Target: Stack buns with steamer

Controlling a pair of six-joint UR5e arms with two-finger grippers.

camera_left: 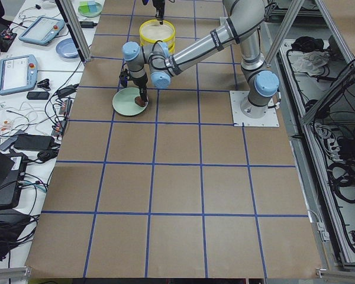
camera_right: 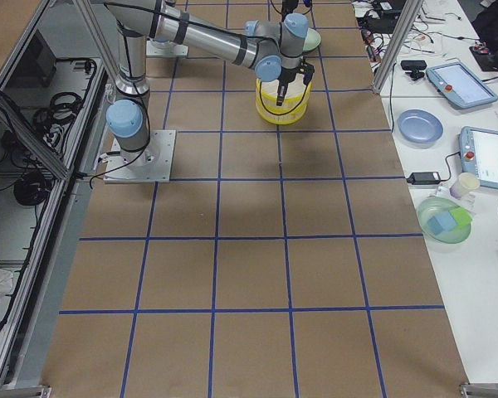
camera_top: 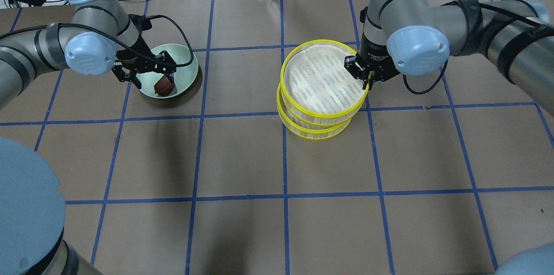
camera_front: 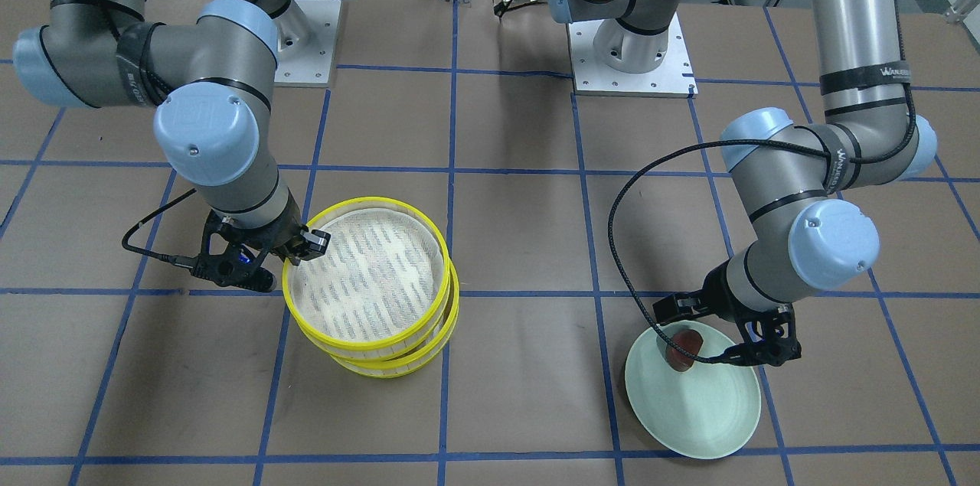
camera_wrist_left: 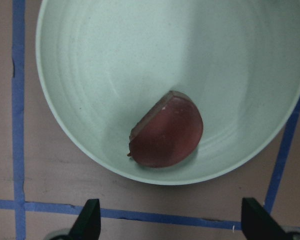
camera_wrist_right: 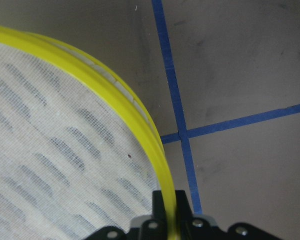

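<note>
Left end effector (camera_wrist_left: 172,221) spread, right (camera_wrist_right: 168,209) clamped

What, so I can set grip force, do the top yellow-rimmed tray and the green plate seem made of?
Upper steamer tray: rim looks like smooth, glossy yellow plastic; its floor is white woven mesh, the weave visible. Plate: pale green, matte, faintly speckled, with faint rings; melamine or ceramic, cannot tell.

bun (camera_front: 684,349) in plate (camera_front: 708,428), trays (camera_front: 367,279) stacked
</note>
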